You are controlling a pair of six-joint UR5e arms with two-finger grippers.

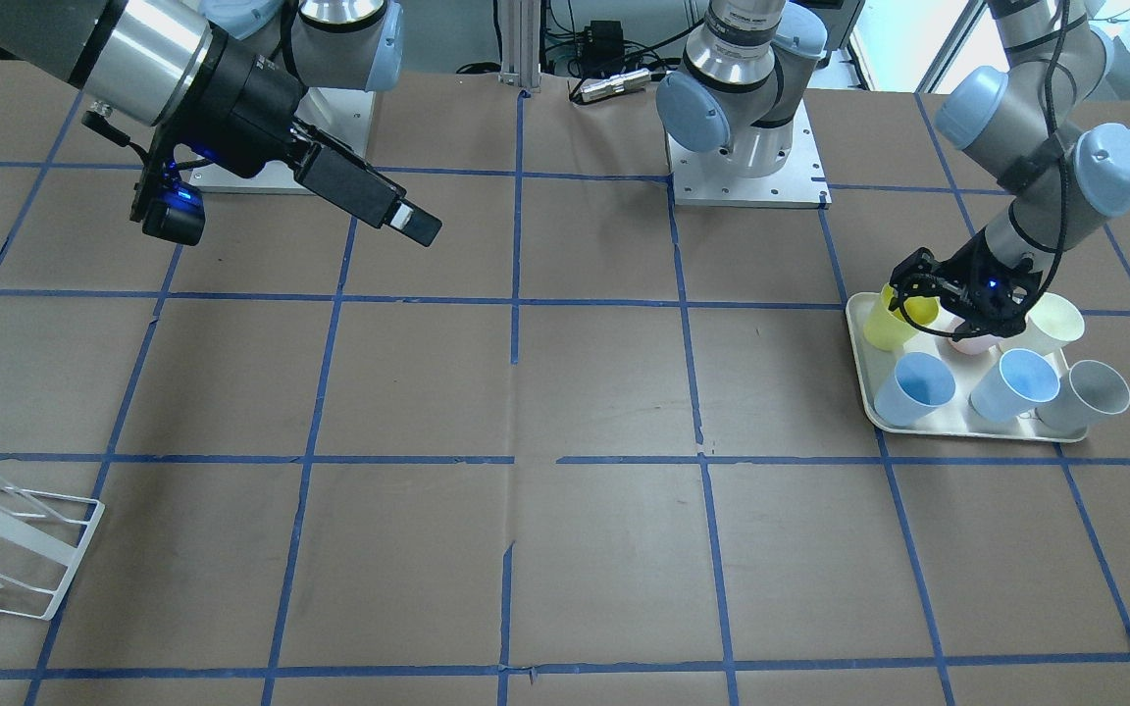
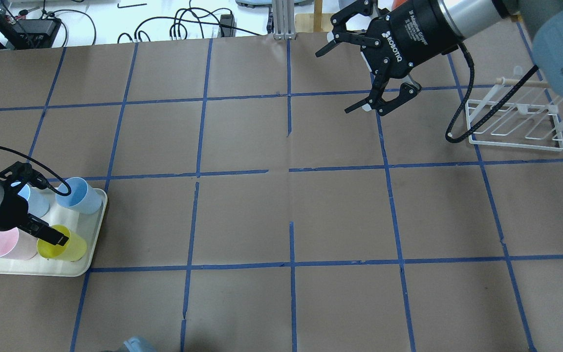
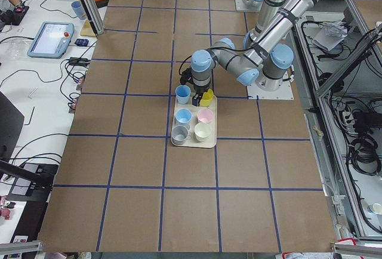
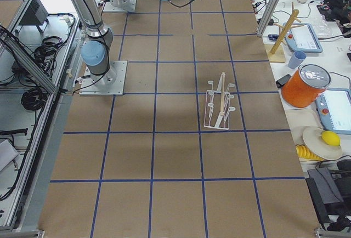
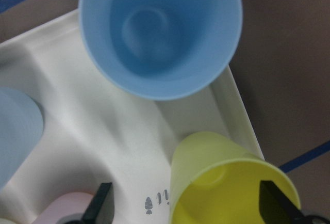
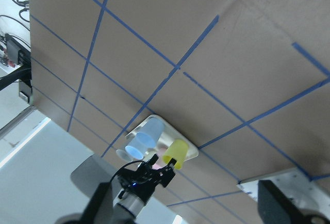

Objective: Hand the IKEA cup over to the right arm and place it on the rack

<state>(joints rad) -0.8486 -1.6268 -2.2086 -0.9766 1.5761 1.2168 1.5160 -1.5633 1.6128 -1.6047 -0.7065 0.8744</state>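
Note:
The yellow IKEA cup (image 2: 69,250) stands upright at the near right corner of the cream tray (image 2: 93,230), and also shows in the front view (image 1: 887,324). My left gripper (image 2: 47,235) is open at the cup's rim. In the left wrist view one fingertip (image 5: 273,203) is over the cup's (image 5: 227,182) mouth and the other (image 5: 102,206) is outside it, beside the pink cup. My right gripper (image 2: 335,80) is open and empty, held above the far table. The white wire rack (image 2: 516,122) stands at the right, empty.
The tray also holds two blue cups (image 1: 913,387) (image 1: 1016,382), a grey cup (image 1: 1090,392), a cream cup (image 1: 1055,319) and a pink cup (image 2: 5,243), all close around the yellow one. A black cable (image 2: 477,107) loops from the right wrist near the rack.

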